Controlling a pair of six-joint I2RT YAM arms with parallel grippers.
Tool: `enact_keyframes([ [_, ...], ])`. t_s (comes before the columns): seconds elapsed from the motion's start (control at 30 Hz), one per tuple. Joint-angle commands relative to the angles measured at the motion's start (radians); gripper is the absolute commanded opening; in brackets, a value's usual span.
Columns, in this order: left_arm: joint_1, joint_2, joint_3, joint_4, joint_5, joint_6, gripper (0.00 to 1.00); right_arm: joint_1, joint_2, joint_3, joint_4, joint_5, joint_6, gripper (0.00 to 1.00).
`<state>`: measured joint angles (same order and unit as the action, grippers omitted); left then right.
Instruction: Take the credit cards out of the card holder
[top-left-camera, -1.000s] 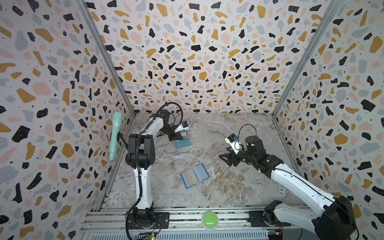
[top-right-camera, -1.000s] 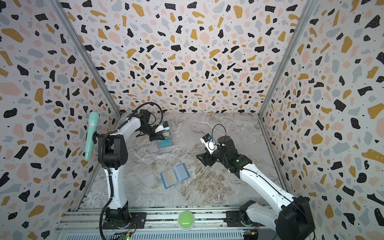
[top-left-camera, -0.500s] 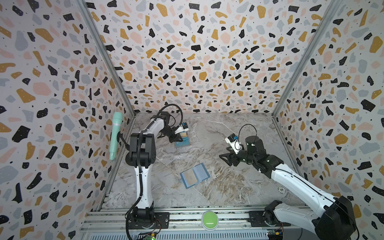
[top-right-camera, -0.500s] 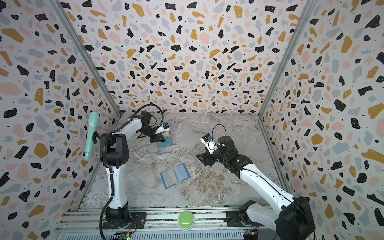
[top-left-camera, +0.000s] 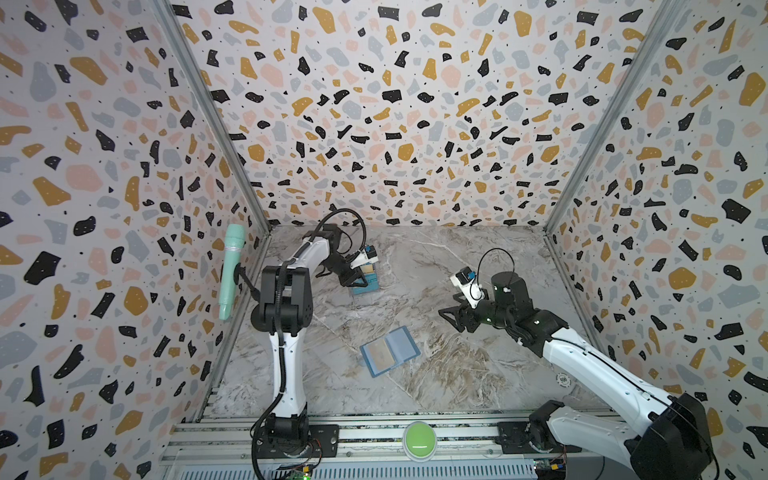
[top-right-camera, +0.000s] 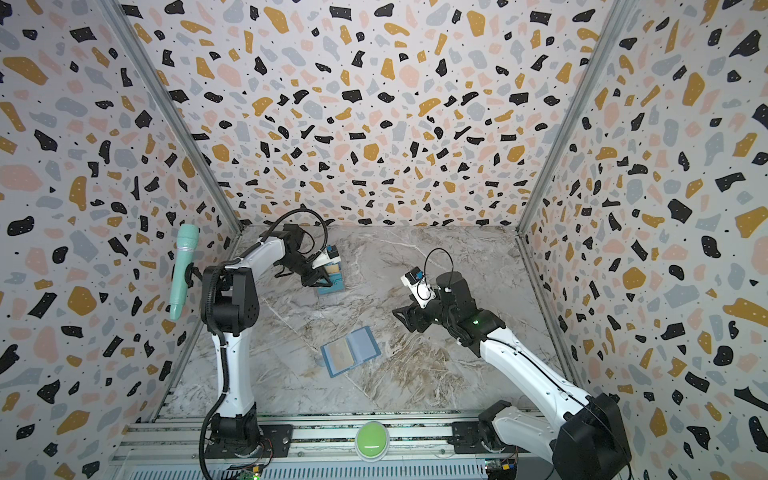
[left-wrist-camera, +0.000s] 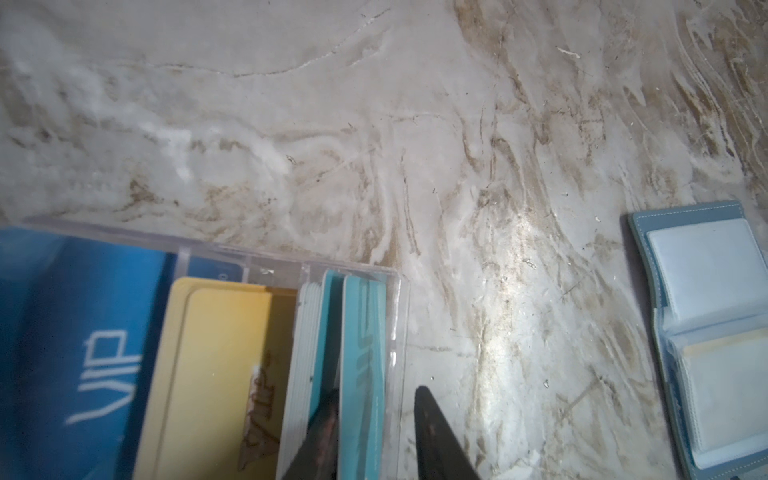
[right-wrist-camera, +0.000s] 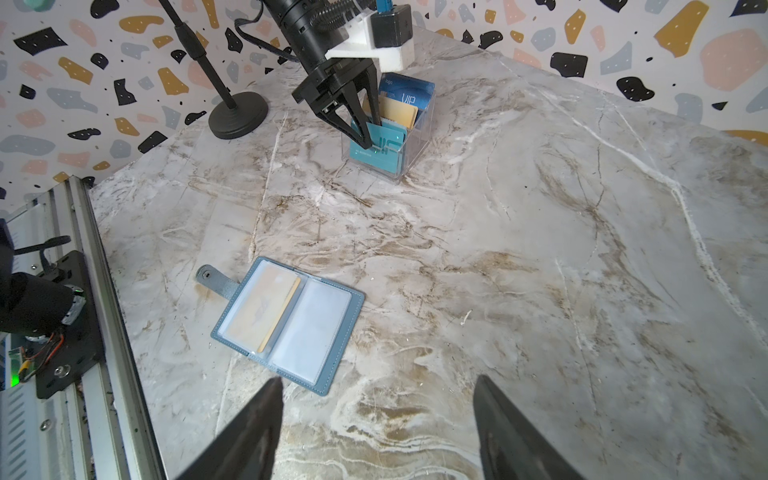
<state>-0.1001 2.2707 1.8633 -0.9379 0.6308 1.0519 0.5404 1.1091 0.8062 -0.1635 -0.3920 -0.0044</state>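
The slate-blue card holder (top-left-camera: 404, 343) (top-right-camera: 365, 342) (right-wrist-camera: 326, 332) (left-wrist-camera: 640, 232) lies open and flat mid-table. One golden credit card (right-wrist-camera: 259, 311) (top-left-camera: 380, 353) shows in a clear pocket; the facing pocket looks empty. My left gripper (left-wrist-camera: 374, 399) (top-left-camera: 358, 279) (top-right-camera: 322, 279) (right-wrist-camera: 361, 129) is at the clear tiered rack (right-wrist-camera: 409, 153) (left-wrist-camera: 397, 324), jaws parted. One finger is behind a teal card (left-wrist-camera: 361, 353) standing in the front tier, the other outside the rack's front wall. My right gripper (right-wrist-camera: 377, 379) (top-left-camera: 451, 311) (top-right-camera: 401, 313) hangs open and empty above bare table, right of the holder.
The rack also holds a golden card (left-wrist-camera: 216, 374) and a blue VIP card (left-wrist-camera: 62, 332). A mint microphone (top-left-camera: 230, 270) on a black stand (right-wrist-camera: 237, 114) sits by the left wall. A green button (top-left-camera: 418, 439) is on the front rail. Patterned walls close three sides.
My left gripper's jaws have parted at the rack's front tier, leaving the teal card standing there. The right arm has not moved.
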Motion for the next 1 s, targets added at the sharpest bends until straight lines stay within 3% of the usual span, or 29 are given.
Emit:
enact_keyframes([
  [0.0,0.005,-0.055,-0.006,0.011,0.007,-0.01,0.34,-0.002,-0.013,0.003,0.004,0.0,0.004,0.73],
  [0.2,0.006,-0.118,-0.008,0.032,-0.031,-0.063,0.37,-0.002,0.001,0.011,0.007,-0.017,0.009,0.73],
  [0.47,0.005,-0.24,-0.106,0.165,-0.137,-0.197,0.48,-0.002,0.007,0.014,0.011,-0.023,0.013,0.73],
  [0.63,0.002,-0.406,-0.318,0.412,-0.205,-0.393,0.53,0.014,0.023,0.022,0.005,0.037,0.027,0.73],
  [0.83,-0.038,-0.791,-0.774,0.891,-0.467,-0.73,0.54,0.057,0.051,0.03,0.018,0.119,0.059,0.74],
  [0.9,-0.098,-0.902,-0.877,0.947,-0.702,-0.851,0.54,0.083,0.071,0.033,0.024,0.143,0.071,0.74],
  [0.97,-0.152,-0.985,-0.948,0.941,-0.826,-0.936,0.54,0.111,0.102,0.048,0.019,0.175,0.084,0.74],
])
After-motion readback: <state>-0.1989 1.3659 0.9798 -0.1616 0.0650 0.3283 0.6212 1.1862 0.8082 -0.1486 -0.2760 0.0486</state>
